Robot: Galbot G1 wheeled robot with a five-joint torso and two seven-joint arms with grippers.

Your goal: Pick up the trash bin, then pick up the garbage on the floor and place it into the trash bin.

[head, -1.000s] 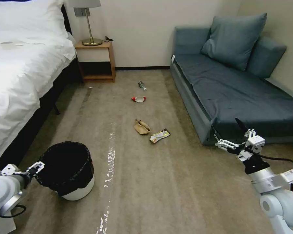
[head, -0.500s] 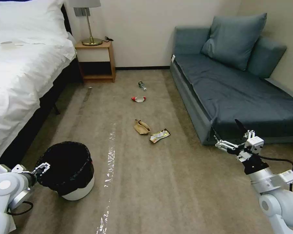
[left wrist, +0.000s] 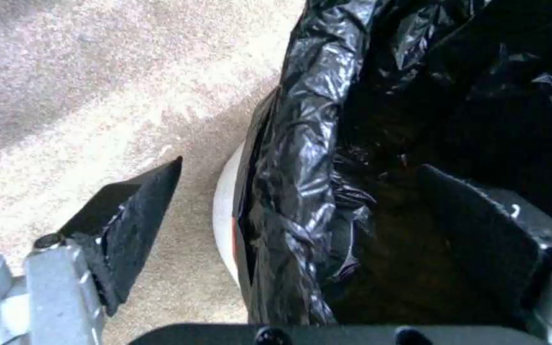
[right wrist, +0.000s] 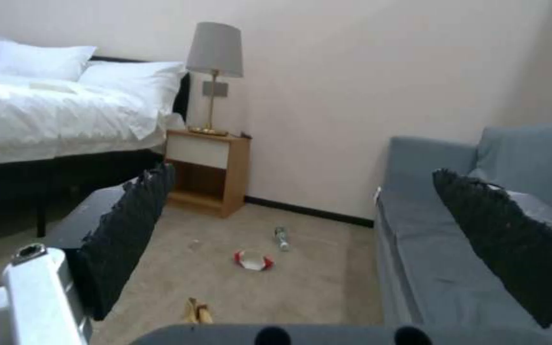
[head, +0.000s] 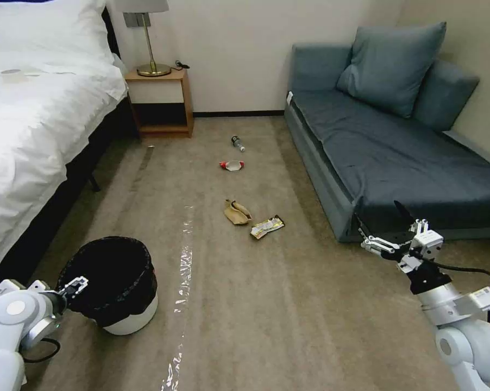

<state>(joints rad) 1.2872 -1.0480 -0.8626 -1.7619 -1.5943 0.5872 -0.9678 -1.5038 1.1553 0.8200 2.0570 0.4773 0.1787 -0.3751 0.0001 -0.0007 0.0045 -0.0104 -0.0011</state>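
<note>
1 trash bin (head: pixel 126 304); 4 garbage pieces (head: pixel 237 212) on carpet (head: pixel 288 315).

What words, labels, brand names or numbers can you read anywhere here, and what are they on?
None can be read.
Small clear bottle with green label: label print too small to read.
Yellow-white snack wrapper: print blurred.
Crushed red-and-white packet: markings too small.

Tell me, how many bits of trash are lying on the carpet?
4: bottle farthest, near the nightstand; red-and-white packet next; banana peel and yellow wrapper closest, side by side.
</note>
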